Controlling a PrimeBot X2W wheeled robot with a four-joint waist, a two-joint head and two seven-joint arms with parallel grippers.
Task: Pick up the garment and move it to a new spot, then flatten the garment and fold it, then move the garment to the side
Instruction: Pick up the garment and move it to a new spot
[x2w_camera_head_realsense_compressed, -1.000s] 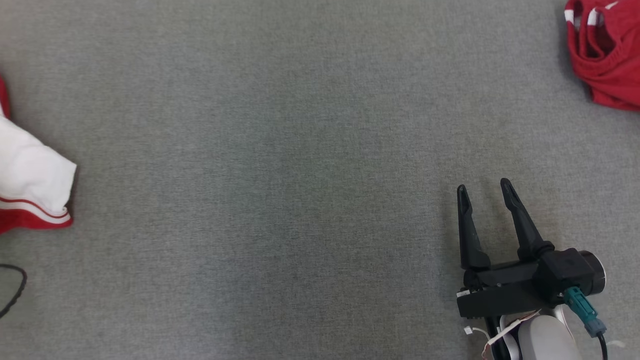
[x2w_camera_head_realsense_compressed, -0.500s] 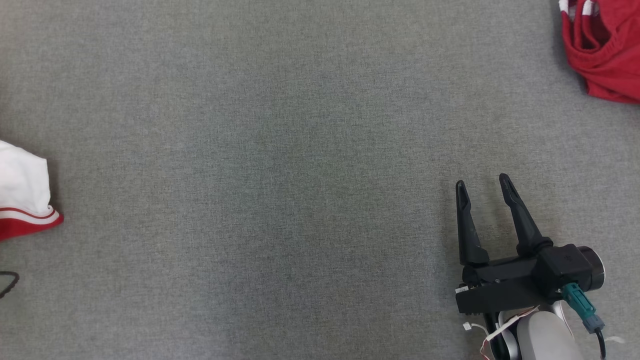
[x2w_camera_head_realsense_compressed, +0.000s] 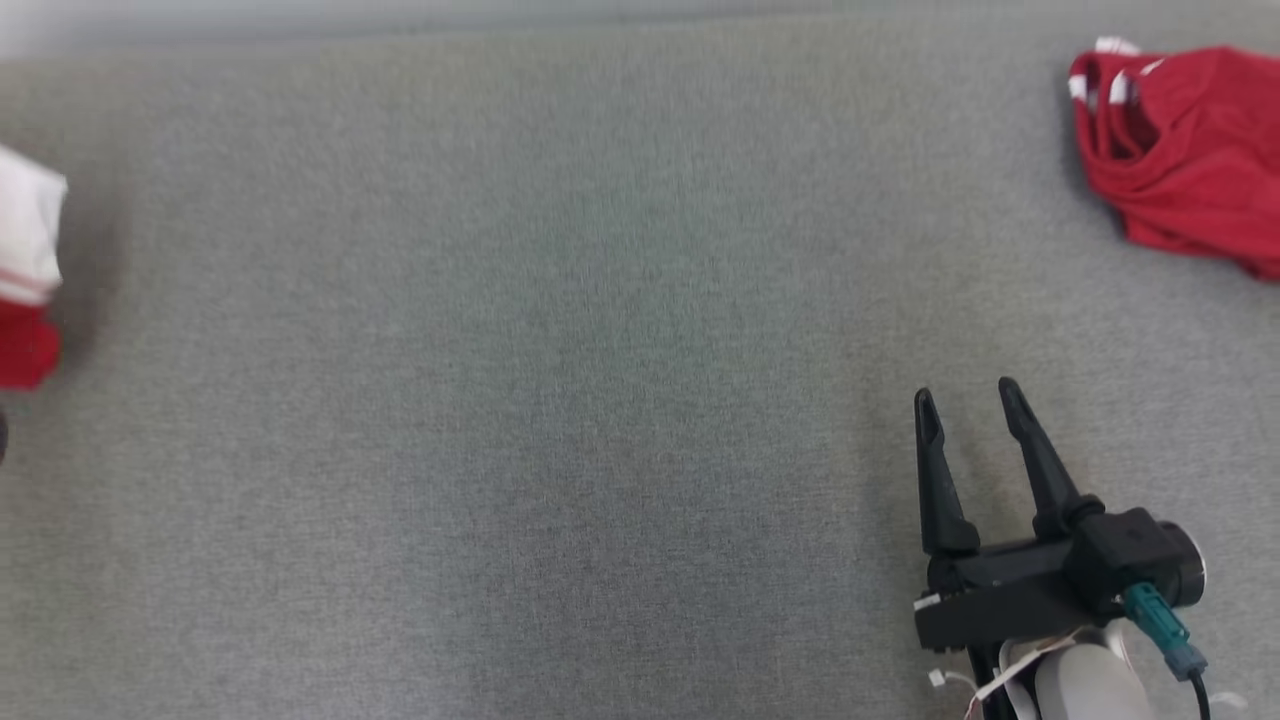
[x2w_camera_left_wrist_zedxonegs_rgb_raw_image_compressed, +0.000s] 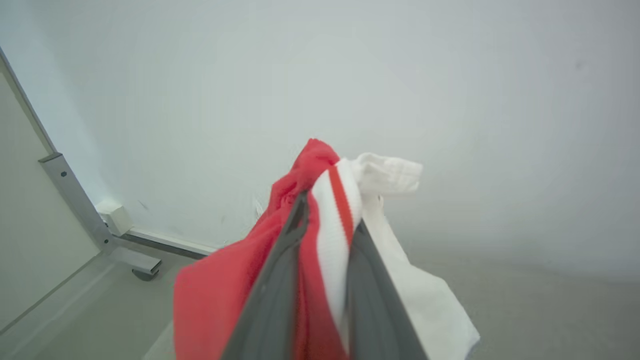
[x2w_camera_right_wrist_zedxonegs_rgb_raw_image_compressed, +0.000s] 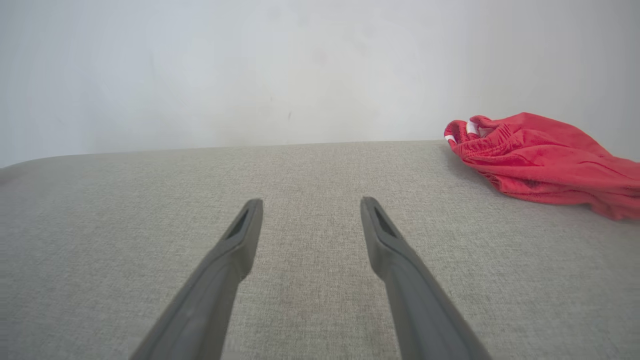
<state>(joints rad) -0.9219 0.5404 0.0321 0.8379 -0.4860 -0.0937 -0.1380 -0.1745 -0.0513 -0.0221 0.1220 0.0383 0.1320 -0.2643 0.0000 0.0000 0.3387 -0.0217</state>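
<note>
Your left jaws are clenched on the red-and-white garment (x2w_camera_left_wrist_zedxonegs_rgb_raw_image_compressed: 220, 292); your right jaws stand wide apart above the desk (x2w_camera_right_wrist_zedxonegs_rgb_raw_image_compressed: 100, 225).

Got the garment (x2w_camera_head_realsense_compressed: 25, 250) way off at the left edge of the surface (x2w_camera_head_realsense_compressed: 560, 400), wedged between the left gripper (x2w_camera_left_wrist_zedxonegs_rgb_raw_image_compressed: 330, 210) fingers. Got a second garment (x2w_camera_head_realsense_compressed: 1180, 150) lying in the far right corner, with the right gripper (x2w_camera_head_realsense_compressed: 964, 390) over the near right part, well apart from it, and a wall (x2w_camera_right_wrist_zedxonegs_rgb_raw_image_compressed: 250, 65) behind.

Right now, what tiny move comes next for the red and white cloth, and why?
Probably carry it toward the middle of the grey woven surface: the left gripper is shut on the red-and-white fabric garment, far to the left.
</note>
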